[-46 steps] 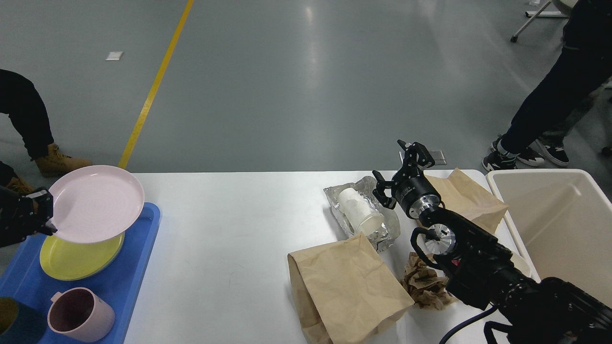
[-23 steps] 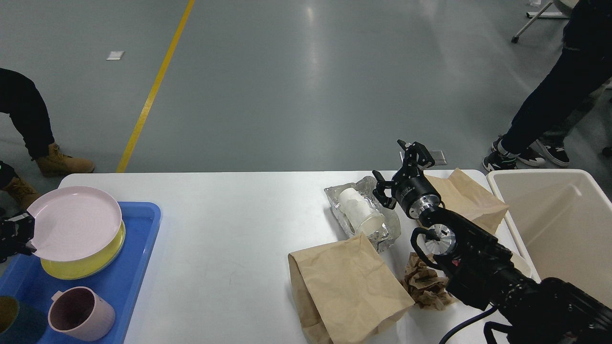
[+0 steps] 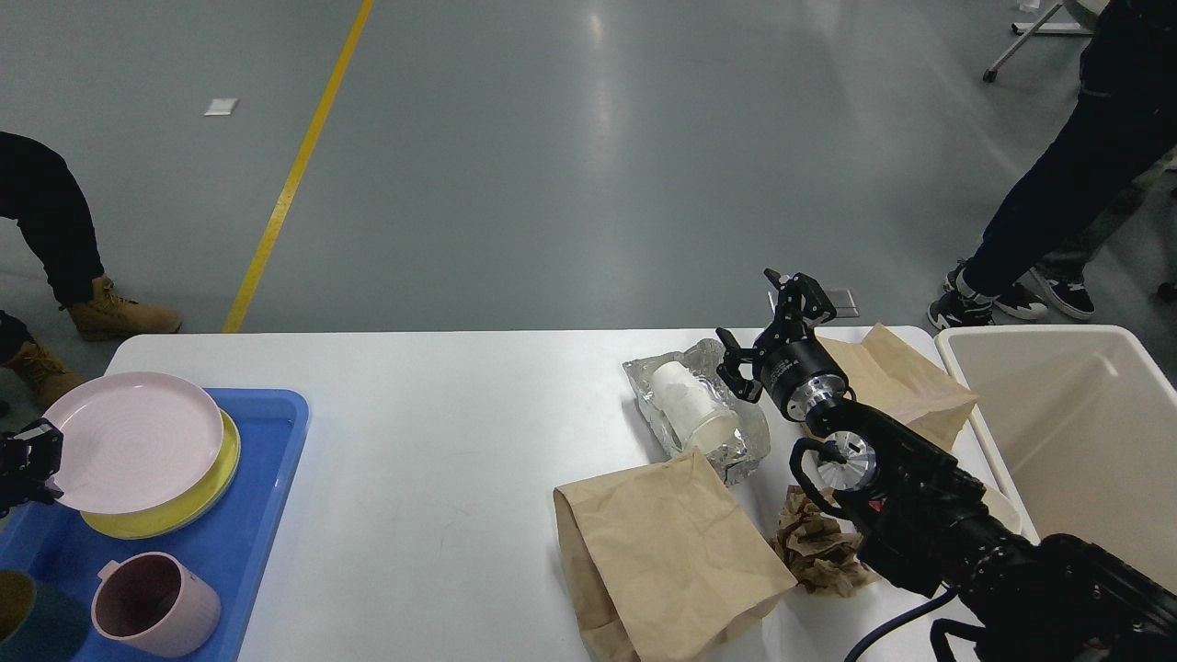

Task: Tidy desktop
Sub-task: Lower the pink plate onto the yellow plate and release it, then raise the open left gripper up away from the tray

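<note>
The white desktop (image 3: 441, 414) carries trash on its right half: a paper cup (image 3: 694, 405) lying on crumpled foil (image 3: 736, 452), a large brown paper bag (image 3: 662, 552), a second brown bag (image 3: 906, 379) and a crumpled brown paper wad (image 3: 814, 547). My right gripper (image 3: 768, 326) is open and empty, held above the far edge between the foil and the second bag. My left gripper (image 3: 32, 464) at the far left grips the rim of a pink plate (image 3: 138, 441), which is still held above a yellow plate (image 3: 188, 507) in the blue tray (image 3: 267, 496).
A pink mug (image 3: 152, 602) and a dark teal cup (image 3: 28, 625) stand in the tray's near end. A beige bin (image 3: 1021, 478) stands at the table's right end. People's legs stand beyond the table at the far left (image 3: 55, 230) and far right (image 3: 1057, 193).
My left gripper has carried the pink plate down and to the left, from tilted above the tray to just above the yellow plate. The right arm has not moved.
</note>
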Available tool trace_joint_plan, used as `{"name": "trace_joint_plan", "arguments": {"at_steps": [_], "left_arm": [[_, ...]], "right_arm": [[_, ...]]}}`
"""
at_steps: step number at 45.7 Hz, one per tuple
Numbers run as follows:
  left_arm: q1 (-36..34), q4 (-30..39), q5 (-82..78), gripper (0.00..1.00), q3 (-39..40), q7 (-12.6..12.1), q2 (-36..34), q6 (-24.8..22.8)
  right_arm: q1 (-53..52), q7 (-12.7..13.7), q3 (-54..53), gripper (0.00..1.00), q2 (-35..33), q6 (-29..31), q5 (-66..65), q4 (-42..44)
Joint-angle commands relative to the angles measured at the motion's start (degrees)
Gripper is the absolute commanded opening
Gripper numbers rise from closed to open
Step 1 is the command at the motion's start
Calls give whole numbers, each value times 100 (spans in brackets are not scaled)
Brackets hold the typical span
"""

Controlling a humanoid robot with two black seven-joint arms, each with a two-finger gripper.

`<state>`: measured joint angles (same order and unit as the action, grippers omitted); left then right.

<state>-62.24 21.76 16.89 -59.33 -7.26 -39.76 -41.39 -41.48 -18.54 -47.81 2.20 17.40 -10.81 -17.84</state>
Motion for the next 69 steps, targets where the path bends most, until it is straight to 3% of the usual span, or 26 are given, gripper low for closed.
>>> {"name": "trace_joint_plan", "arguments": {"at_steps": [1,8,21,28,39,42,46,47,51,61,69], "left_arm": [[10,-5,-2,0,1,-12,82,35],[45,-14,-2,0,9,-3,135,44],[116,-23,-2,29,18,40,144,641],[116,-14,-2,38,18,40,144,826],[2,100,-2,50,158,23,118,694],[-86,223,-2,59,273,5,74,633],[-244,294,-2,80,256,-21,-58,624],[-349,363,-2,85,238,-21,-145,615],[-665,671,-37,92,212,-39,-347,571],[-2062,1664,-125,95,-280,-126,-1025,361],[-3065,1850,-195,95,-746,-381,-1245,88]], "right_arm": [[0,0,0,100,0,0,0,0],[0,0,0,100,0,0,0,0],[0,0,0,100,0,0,0,0],[0,0,0,100,0,0,0,0],[0,0,0,100,0,0,0,0],[0,0,0,100,0,0,0,0],[0,0,0,100,0,0,0,0],[0,0,0,100,0,0,0,0],[0,0,0,100,0,0,0,0],[0,0,0,100,0,0,0,0],[0,0,0,100,0,0,0,0]]}}
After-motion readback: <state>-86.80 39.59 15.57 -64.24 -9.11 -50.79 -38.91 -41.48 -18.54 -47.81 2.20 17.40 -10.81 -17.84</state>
